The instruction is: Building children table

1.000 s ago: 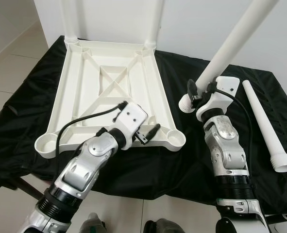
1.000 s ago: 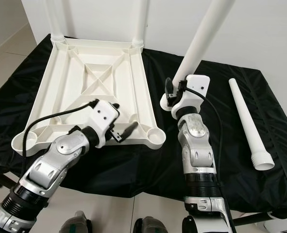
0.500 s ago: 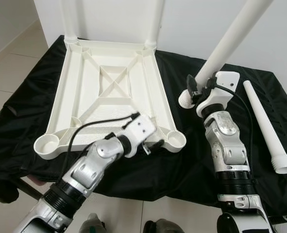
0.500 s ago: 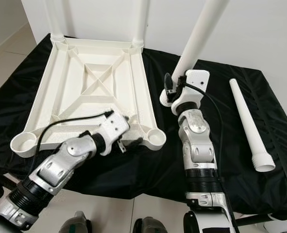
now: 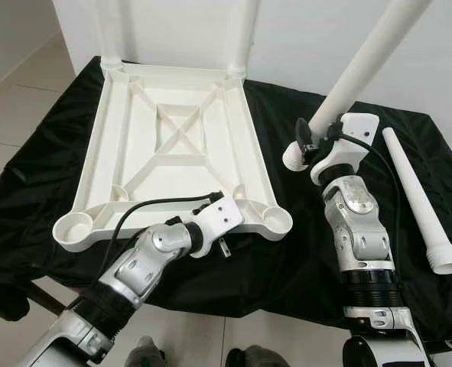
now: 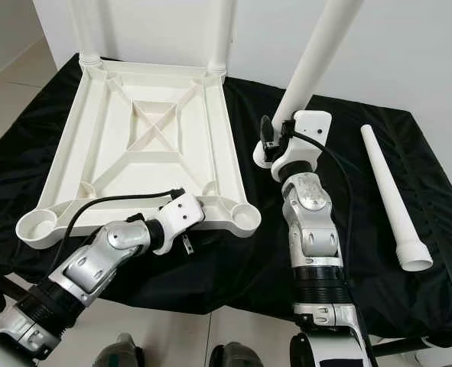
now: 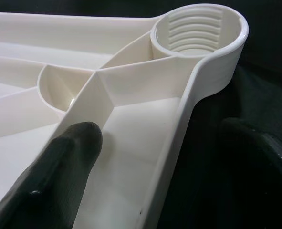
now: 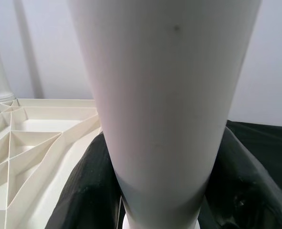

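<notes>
Upturned white tabletop (image 5: pixel 172 145) on black cloth (image 5: pixel 302 252). Left gripper (image 5: pixel 219 229) straddles tabletop's near rim, fingers parted, one finger (image 7: pixel 59 167) inside, empty threaded socket (image 7: pixel 198 28) just ahead. Right gripper (image 5: pixel 308 144) clamps white leg (image 5: pixel 356 65), held tilted; spare leg (image 5: pixel 421 202) lies beyond it.

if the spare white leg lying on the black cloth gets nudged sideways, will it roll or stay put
The spare leg is a smooth round tube, so it would probably roll. It tapers toward its far end, so it would likely curve rather than roll straight. The wrinkled black cloth may slow it. It looks like hollow plastic, so probably light and stiff.
</notes>
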Tool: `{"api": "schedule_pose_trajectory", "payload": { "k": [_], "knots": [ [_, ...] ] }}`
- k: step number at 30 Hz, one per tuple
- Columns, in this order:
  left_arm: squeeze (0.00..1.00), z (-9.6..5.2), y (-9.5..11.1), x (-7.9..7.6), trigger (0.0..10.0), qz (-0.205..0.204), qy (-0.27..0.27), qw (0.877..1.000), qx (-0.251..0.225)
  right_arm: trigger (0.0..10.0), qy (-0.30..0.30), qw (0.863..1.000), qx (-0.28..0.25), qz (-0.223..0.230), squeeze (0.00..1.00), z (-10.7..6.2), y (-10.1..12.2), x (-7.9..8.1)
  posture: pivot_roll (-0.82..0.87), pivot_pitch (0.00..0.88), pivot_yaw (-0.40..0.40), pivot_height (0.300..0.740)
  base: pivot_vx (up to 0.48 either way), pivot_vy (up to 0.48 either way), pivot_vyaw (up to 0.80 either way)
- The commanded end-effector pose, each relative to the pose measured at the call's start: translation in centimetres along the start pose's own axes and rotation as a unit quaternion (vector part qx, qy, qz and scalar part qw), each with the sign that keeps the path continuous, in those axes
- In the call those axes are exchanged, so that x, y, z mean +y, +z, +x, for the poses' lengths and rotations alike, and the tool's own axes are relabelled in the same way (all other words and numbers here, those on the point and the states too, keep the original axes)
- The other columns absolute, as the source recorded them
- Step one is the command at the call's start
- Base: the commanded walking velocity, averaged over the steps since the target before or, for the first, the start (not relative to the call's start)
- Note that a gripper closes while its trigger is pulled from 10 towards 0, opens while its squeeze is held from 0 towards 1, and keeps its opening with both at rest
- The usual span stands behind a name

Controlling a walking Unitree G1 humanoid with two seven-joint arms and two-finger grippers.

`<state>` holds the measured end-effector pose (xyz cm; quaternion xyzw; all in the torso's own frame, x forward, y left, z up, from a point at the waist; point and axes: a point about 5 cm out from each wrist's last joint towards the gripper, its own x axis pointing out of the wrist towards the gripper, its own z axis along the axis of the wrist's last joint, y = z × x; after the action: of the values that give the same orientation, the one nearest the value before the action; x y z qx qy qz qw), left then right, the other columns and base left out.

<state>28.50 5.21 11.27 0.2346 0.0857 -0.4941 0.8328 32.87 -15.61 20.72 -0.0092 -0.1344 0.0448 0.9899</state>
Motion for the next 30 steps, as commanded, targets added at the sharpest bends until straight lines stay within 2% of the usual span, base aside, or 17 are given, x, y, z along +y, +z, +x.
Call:
{"api": "schedule_pose_trajectory", "payload": {
  "k": [1,2,4,5,12,13,15,16,17,30],
  "knots": [
    [0.00,0.3,-1.1,0.6,10.0,-0.019,0.029,0.999,0.038,10.0,0.002,1.000,-0.016,-0.006,0.00,0.2,0.6,0.1,0.07,0.027,-0.098,0.740,0.000,0.000,0.00],
    [0.00,0.4,-1.0,0.8,9.3,-0.027,0.030,0.998,0.039,10.0,0.003,1.000,-0.017,-0.006,0.00,0.2,0.6,0.2,0.07,0.026,-0.097,0.740,0.000,0.000,0.00],
    [0.00,0.5,-1.0,0.9,9.3,-0.030,0.029,0.998,0.039,10.0,0.004,1.000,-0.017,-0.006,0.00,0.2,0.6,0.2,0.07,0.026,-0.097,0.740,0.000,0.000,0.00],
    [0.00,0.6,-1.1,1.2,0.0,-0.034,0.035,0.998,0.048,10.0,0.005,1.000,-0.018,-0.007,0.00,0.2,0.7,0.3,0.06,0.025,-0.095,0.740,0.000,0.000,0.00],
    [0.00,0.7,-1.3,1.4,0.0,-0.030,0.027,0.997,0.064,10.0,0.003,1.000,-0.020,-0.010,0.00,0.1,0.8,0.1,0.06,0.026,-0.089,0.740,0.000,0.000,0.00],
    [0.00,0.8,-1.3,1.4,2.8,-0.025,0.023,0.997,0.063,10.0,0.002,1.000,-0.020,-0.011,0.00,0.1,0.8,0.1,0.05,0.026,-0.088,0.740,0.000,0.000,0.00],
    [0.00,0.8,-1.2,1.4,2.8,-0.021,0.021,0.998,0.063,10.0,0.002,1.000,-0.020,-0.012,0.00,0.1,0.8,0.0,0.05,0.026,-0.088,0.740,0.000,0.000,0.00],
    [0.00,0.9,-1.1,1.6,7.1,-0.016,0.021,0.998,0.064,10.0,0.002,1.000,-0.020,-0.012,0.00,0.1,0.8,0.0,0.05,0.027,-0.087,0.740,0.000,0.000,0.00],
    [0.00,1.0,-1.1,1.7,10.0,-0.010,0.020,0.998,0.066,10.0,0.002,1.000,-0.020,-0.012,0.00,0.1,0.9,0.1,0.05,0.027,-0.087,0.740,0.000,0.000,0.00],
    [0.00,1.7,0.5,3.0,10.0,0.005,0.012,0.998,0.058,10.0,0.023,1.000,-0.020,-0.003,0.00,0.0,0.9,0.7,0.06,0.029,-0.089,0.740,0.000,0.000,0.00]
  ]
}}
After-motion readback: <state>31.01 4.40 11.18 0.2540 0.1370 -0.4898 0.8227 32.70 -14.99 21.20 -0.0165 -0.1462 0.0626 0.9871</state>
